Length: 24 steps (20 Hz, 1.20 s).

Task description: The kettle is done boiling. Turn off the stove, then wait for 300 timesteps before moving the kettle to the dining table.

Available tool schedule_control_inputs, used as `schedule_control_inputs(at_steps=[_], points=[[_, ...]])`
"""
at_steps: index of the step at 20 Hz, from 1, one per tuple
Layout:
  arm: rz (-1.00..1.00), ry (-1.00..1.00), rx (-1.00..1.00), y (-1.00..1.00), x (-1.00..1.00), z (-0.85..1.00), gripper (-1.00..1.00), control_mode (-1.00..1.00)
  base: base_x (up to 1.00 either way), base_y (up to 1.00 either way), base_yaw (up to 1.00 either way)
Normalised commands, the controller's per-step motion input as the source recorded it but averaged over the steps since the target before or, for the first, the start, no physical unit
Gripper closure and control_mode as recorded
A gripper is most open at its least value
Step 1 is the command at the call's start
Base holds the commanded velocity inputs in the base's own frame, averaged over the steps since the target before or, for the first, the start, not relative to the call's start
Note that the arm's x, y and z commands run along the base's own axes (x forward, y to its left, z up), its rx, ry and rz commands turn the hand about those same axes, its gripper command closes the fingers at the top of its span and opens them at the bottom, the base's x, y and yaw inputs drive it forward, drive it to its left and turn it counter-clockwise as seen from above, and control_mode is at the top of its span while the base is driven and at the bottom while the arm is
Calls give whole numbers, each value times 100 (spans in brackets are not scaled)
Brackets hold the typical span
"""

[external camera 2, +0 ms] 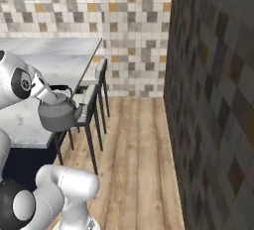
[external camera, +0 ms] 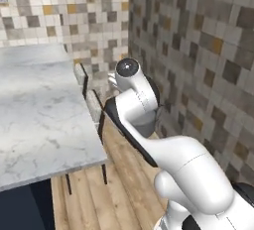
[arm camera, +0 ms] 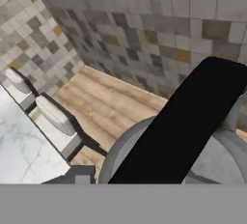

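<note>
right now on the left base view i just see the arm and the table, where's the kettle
observer: In the right base view the kettle hangs from the tool, at the near edge of the dining table.
operator: is the grip on the handle
observer: Yes. In the hand view the black handle runs right under the camera.
operator: is it over the table yet
observer: Not clearly. The hand view shows wood floor and a chair beside the kettle, with the table off to one side.
</note>
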Motion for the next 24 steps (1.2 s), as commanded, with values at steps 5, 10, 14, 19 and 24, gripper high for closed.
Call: schedule_control_inputs(at_steps=[5,10,14,19,24], points=[[0,0,0,0,0,0,100,100,68,-39,45],[0,0,0,0,0,0,100,100,68,-37,46],[0,0,0,0,0,0,100,100,59,-41,47],[0,0,0,0,0,0,100,100,44,-43,48],[0,0,0,0,0,0,100,100,15,-54,46]])
